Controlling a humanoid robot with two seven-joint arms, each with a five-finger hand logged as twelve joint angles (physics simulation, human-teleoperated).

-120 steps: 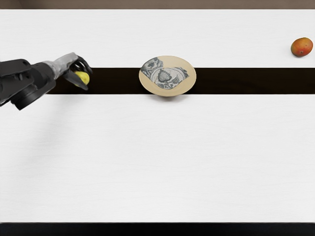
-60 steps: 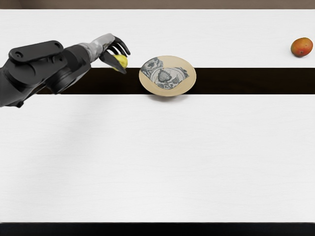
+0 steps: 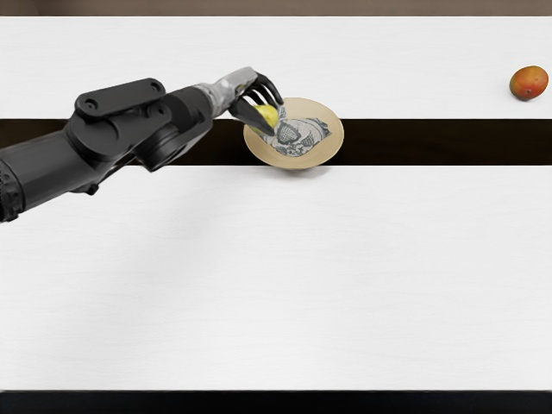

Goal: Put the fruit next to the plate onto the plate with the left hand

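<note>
Fruit [image 3: 268, 115] gripped in left hand [image 3: 257, 101] over plate [image 3: 321, 147].

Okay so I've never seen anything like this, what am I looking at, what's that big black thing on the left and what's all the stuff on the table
This is a simulator's render, seen from the robot's head, looking down at a slant on a white table with a dark band running across it. The big black thing is the robot's left arm, which ends in a five-finger left hand. The fingers are curled around a small yellow fruit, held at the left edge of a patterned plate. Whether the fruit touches the plate cannot be told. A reddish-orange fruit lies far off at the table's right, apart from everything else. The right arm is not in view.
</note>
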